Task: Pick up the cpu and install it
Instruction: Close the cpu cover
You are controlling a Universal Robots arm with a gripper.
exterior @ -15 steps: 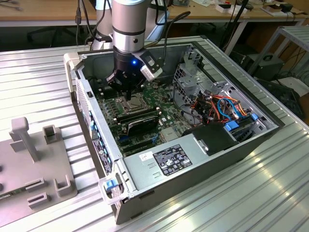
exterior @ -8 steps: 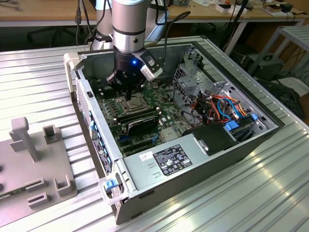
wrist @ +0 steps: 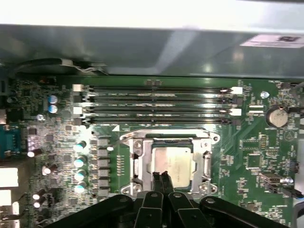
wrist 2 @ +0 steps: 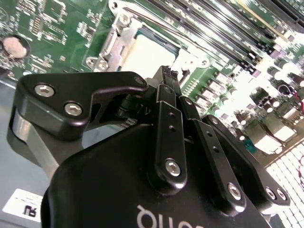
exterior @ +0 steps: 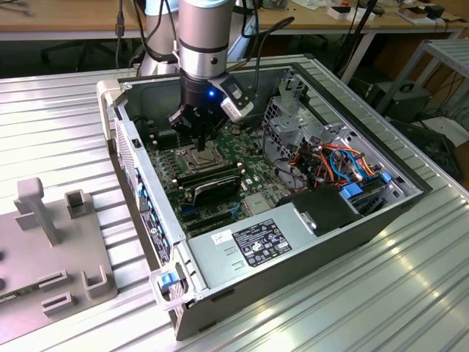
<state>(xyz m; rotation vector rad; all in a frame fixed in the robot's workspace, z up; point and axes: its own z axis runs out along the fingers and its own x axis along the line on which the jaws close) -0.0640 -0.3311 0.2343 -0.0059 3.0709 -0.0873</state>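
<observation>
The cpu (wrist: 175, 164) lies flat inside the metal-framed socket (wrist: 135, 164) on the green motherboard, its silver-grey top showing. In the second wrist view the cpu (wrist 2: 147, 57) shows as a pale square inside the socket frame (wrist 2: 111, 45). My gripper (wrist: 163, 175) is shut, its two black fingers pressed together with nothing between them. The tips stand over the edge of the cpu; I cannot tell whether they touch it. In the exterior view the gripper (exterior: 199, 141) reaches down into the open computer case, right above the socket (exterior: 199, 157).
Long black RAM slots (wrist: 156, 102) run beside the socket. A power supply (exterior: 256, 246) and a bundle of coloured cables (exterior: 337, 165) fill the case's other end. The case walls (exterior: 146, 213) close in the arm. A grey fixture (exterior: 51, 242) stands on the table at the exterior view's left.
</observation>
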